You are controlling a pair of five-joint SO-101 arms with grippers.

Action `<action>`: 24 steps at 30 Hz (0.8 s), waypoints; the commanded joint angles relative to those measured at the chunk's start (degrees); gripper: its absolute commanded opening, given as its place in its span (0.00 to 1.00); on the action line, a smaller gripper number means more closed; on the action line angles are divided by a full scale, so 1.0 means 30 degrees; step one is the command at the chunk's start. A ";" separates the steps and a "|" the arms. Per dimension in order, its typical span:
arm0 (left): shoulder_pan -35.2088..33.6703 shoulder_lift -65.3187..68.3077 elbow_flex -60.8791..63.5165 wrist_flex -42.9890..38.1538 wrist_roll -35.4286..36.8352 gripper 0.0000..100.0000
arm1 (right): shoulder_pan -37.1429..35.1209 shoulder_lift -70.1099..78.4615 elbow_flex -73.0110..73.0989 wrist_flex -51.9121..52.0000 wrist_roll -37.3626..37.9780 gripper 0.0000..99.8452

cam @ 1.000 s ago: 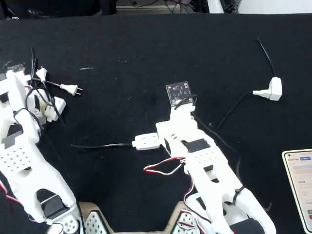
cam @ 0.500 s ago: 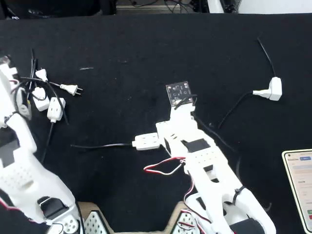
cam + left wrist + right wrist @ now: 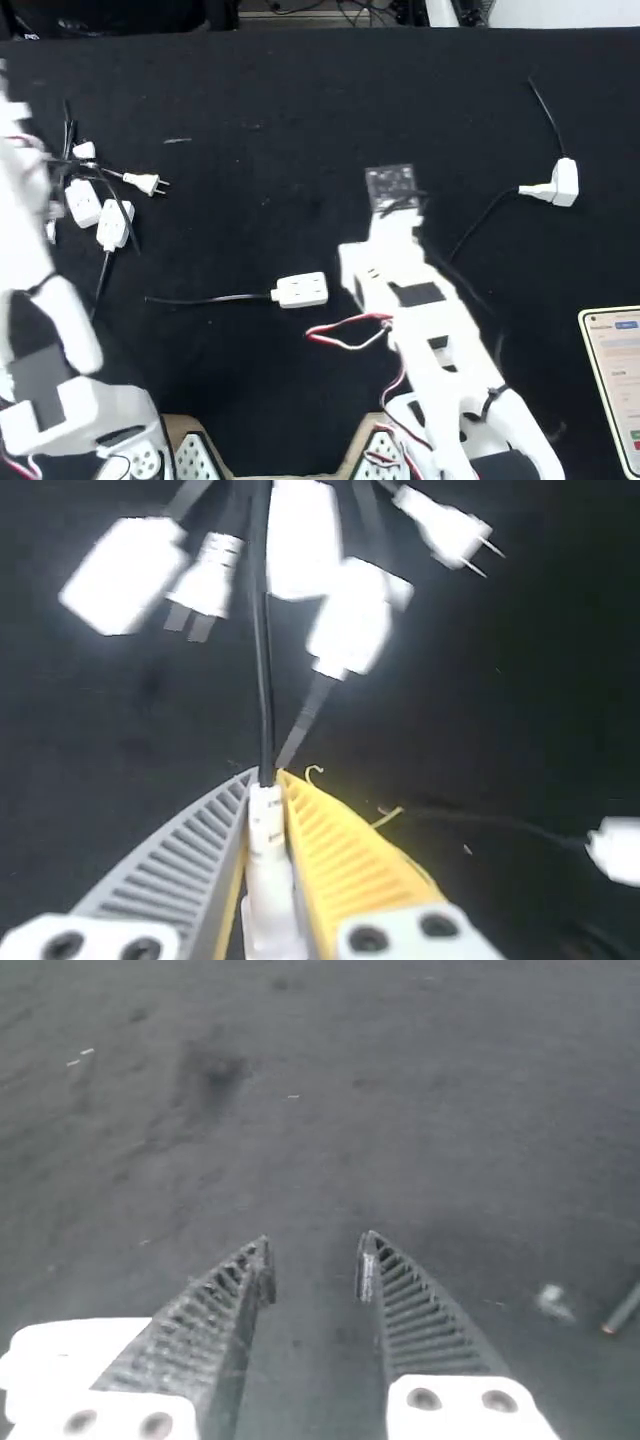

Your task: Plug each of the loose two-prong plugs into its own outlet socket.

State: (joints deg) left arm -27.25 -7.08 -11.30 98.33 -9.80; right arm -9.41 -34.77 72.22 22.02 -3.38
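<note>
Landmark: the lone white outlet socket [image 3: 302,290] in the middle of the bench [image 3: 250,90], with its black cord [image 3: 205,298] running off its left end.

Left hand [image 3: 267,780]: grey and yellow fingers [image 3: 335,850] clamped tight on a white cord end [image 3: 262,825]. Its black lead [image 3: 262,670] runs straight out past the tips towards the bundle [image 3: 90,195]. Can't tell if that end is a plug or a socket. Left arm [image 3: 40,330] stands far left of the outlet socket, at the bench edge.

The bundle is white plugs and socket bodies tangled in black leads, well left of the outlet socket and farther back. The left wrist view shows a blocky white body [image 3: 125,575] with a pronged plug [image 3: 205,585] just beside it, prongs bare. One loose two-prong plug [image 3: 148,183] lies on the side of the bundle nearest the outlet socket, prongs bare and pointing that way.

Right hand [image 3: 315,1250]: black fingers [image 3: 410,1310] apart, nothing between them, bare bench below. Right arm [image 3: 420,320] is just right of the outlet socket, not touching it, and extends back past it.

White corner plug [image 3: 560,185] with a black lead lies far right of the outlet socket and farther back. Can't tell if it's mated to anything. Phone [image 3: 612,370] is far right of the outlet socket, nearer the arm bases.
</note>
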 commanded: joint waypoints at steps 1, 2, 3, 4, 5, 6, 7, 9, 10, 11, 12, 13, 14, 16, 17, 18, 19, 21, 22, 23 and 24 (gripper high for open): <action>0.2740 -0.1963 0.1421 -0.0029 0.0176 0.03 | 0.1260 -0.0601 -0.0425 -0.0557 -0.0176 0.14; 0.3443 -0.2344 0.1890 -0.0029 0.0176 0.03 | 0.1524 -0.0601 -0.0513 -0.0557 -0.0176 0.14; 0.4264 -0.2755 0.2388 -0.0029 0.0205 0.03 | 0.1846 -0.0601 -0.0630 -0.0557 -0.0176 0.14; 0.5143 -0.3136 0.2799 -0.0029 0.0205 0.03 | 0.2227 -0.0601 -0.0659 -0.0557 -0.0176 0.14; 0.6110 -0.3458 0.3179 -0.0059 0.0205 0.03 | 0.2608 -0.0601 -0.0747 -0.0557 -0.0176 0.14; 0.7018 -0.3634 0.3531 -0.0117 0.0205 0.03 | 0.2989 -0.0601 -0.0923 -0.0527 -0.0234 0.14; 0.8073 -0.3868 0.3941 -0.0352 0.0205 0.03 | 0.3370 -0.0601 -0.0982 -0.0498 -0.0557 0.14; 0.9949 -0.4161 0.5026 -0.1201 0.0205 0.03 | 0.4278 -0.0601 -0.1099 -0.0440 -0.1729 0.14; 1.0886 -0.4278 0.5582 -0.1700 0.0205 0.03 | 0.4718 -0.0601 -0.1128 -0.0440 -0.2344 0.14; 1.1766 -0.4308 0.6051 -0.2227 0.0205 0.03 | 0.5099 -0.0601 -0.1128 -0.0440 -0.2813 0.14; 1.2645 -0.4308 0.6491 -0.2813 0.0205 0.03 | 0.5421 -0.0601 -0.1128 -0.0498 -0.3165 0.14; 1.3524 -0.4249 0.6842 -0.3429 0.0205 0.03 | 0.5656 -0.0601 -0.1128 -0.0527 -0.3370 0.14; 1.4374 -0.4220 0.7136 -0.4044 0.0205 0.03 | 0.5773 -0.0601 -0.1158 -0.0557 -0.3458 0.14; 1.6073 -0.4190 0.7663 -0.5480 0.0205 0.03 | 0.5802 -0.0601 -0.1158 -0.0557 -0.3487 0.14; 1.6894 -0.4190 0.7956 -0.6300 0.0205 0.03 | 0.5773 -0.0601 -0.1158 -0.0557 -0.3487 0.14; 1.7656 -0.4190 0.8190 -0.7150 0.0205 0.03 | 0.5773 -0.0601 -0.1158 -0.0557 -0.3487 0.14; 1.8330 -0.4190 0.8425 -0.7941 0.0176 0.03 | 0.5773 -0.0601 -0.1158 -0.0557 -0.3487 0.14; 1.9473 -0.4190 0.8777 -0.9407 0.0117 0.03 | 0.5773 -0.0601 -0.1128 -0.0791 -0.3487 0.14; 1.9883 -0.4161 0.8952 -1.0110 0.0088 0.03 | 0.5773 -0.0601 -0.1099 -0.0996 -0.3516 0.14; 2.0176 -0.4132 0.9187 -1.0930 0.0059 0.03 | 0.5773 -0.0601 -0.1070 -0.1143 -0.3516 0.14; 2.0381 -0.4044 0.9480 -1.1810 0.0059 0.03 | 0.5773 -0.0601 -0.1040 -0.1231 -0.3516 0.14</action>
State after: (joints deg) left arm 31.21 -17.71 16.75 69.67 -9.80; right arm 7.03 -34.77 72.22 20.53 -13.32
